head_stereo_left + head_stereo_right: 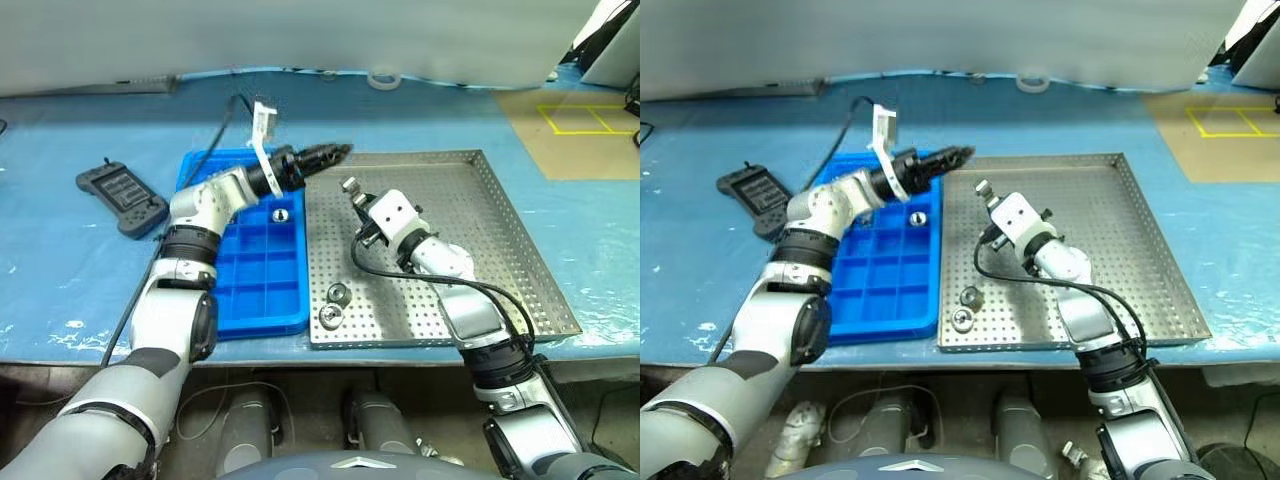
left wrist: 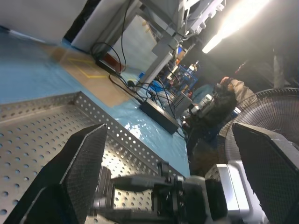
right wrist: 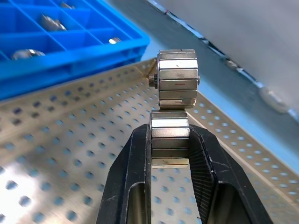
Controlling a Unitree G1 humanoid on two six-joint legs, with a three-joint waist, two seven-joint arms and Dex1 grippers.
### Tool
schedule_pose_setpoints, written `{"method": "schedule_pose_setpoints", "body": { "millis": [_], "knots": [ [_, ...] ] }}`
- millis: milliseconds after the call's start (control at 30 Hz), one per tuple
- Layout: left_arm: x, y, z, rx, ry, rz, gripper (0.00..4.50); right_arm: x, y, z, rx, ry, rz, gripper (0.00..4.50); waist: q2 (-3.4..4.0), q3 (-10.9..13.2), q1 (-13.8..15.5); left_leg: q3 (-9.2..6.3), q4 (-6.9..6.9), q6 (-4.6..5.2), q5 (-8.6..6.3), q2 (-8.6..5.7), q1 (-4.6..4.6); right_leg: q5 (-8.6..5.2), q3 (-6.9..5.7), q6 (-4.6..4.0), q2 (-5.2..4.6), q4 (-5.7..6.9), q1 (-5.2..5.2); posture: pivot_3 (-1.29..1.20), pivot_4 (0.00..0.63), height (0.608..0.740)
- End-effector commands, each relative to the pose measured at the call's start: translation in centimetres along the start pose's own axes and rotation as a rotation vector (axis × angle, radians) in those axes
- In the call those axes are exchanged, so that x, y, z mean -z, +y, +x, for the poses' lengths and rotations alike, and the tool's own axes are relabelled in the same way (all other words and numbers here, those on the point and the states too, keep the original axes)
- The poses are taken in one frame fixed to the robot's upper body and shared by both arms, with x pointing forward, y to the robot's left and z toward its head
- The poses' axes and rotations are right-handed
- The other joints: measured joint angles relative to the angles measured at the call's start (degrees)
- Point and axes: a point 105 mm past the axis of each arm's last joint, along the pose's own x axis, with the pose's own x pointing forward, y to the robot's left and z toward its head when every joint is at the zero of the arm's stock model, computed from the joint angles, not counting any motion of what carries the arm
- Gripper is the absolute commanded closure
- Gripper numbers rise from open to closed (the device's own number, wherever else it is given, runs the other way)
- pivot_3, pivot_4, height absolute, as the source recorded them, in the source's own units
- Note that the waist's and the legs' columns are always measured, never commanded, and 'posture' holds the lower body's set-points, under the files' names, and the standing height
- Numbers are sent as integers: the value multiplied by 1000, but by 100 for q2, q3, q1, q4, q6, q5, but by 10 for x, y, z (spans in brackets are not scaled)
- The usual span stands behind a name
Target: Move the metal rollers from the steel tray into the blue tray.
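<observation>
Two metal rollers [image 1: 334, 305] lie close together on the perforated floor of the steel tray [image 1: 480, 260], near its front left corner, one just behind the other. Another roller [image 1: 280, 214] sits in a compartment of the blue tray [image 1: 255, 285], in its right column toward the far end; the right wrist view shows a few more rollers [image 3: 49, 21] in the blue compartments. The blue tray stands just beside the left rim of the steel tray, and both rest on the blue worktop [image 1: 80, 290]. The right gripper [image 3: 170, 149] is above the left half of the steel tray, and its two black fingers are clamped on a stacked metal piece [image 3: 174, 100] made of two ridged silver parts, one on top of the other; the lower part sits between the fingers and the upper part stands free above them. The left gripper [image 1: 335, 152] is raised over the far edge where the two trays meet, pointing to the robot's right, and its fingers [image 2: 79, 168] are wide apart with nothing between them. A dark grey handheld controller [image 1: 120, 197] lies on the worktop to the left of the blue tray, apart from it. A white tape roll [image 1: 384, 78] lies at the far side of the worktop.
</observation>
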Motion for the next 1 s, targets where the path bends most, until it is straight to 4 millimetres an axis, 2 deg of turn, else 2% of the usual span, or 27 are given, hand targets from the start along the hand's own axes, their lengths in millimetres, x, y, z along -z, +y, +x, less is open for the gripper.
{"method": "schedule_pose_setpoints", "body": {
  "millis": [33,200,533,600,667,800,1000],
  "knots": [
    [-17,-13,3,48,-15,83,12,-24,-11,-1,32,-88,-40,3468,0,0,-21,0,0,-1,1,2,2,0,0,0,1,0,1,-306,150,740],
    [-16,-4,6,6,-42,66,12,-28,-11,-2,35,-100,-43,3468,0,0,-44,0,-1,-2,1,0,10,0,2,0,1,-3,10,-314,150,740],
    [22,25,13,-158,75,255,6,-43,-18,-5,48,-144,-38,3468,0,0,-66,0,-1,1,0,1,6,0,2,0,1,-3,7,-321,150,740],
    [29,21,16,-128,86,260,6,-48,-19,-5,49,-160,-28,3468,0,0,-65,0,-1,1,0,1,7,0,2,0,1,-3,7,-322,150,740],
    [29,19,20,-113,58,238,6,-52,-18,-4,46,-173,-19,3468,-1,0,-61,0,-1,1,0,0,6,0,2,0,1,-4,8,-322,150,740],
    [13,23,25,-147,-69,99,6,-52,-14,-4,35,-174,-16,3468,-1,0,-65,0,0,1,0,0,6,0,2,0,1,-2,7,-321,150,740],
    [18,24,32,-159,-80,76,6,-49,-9,-3,23,-164,-14,3468,-1,0,-61,0,0,1,0,0,6,0,2,0,1,-3,7,-325,150,740]
  ]
}}
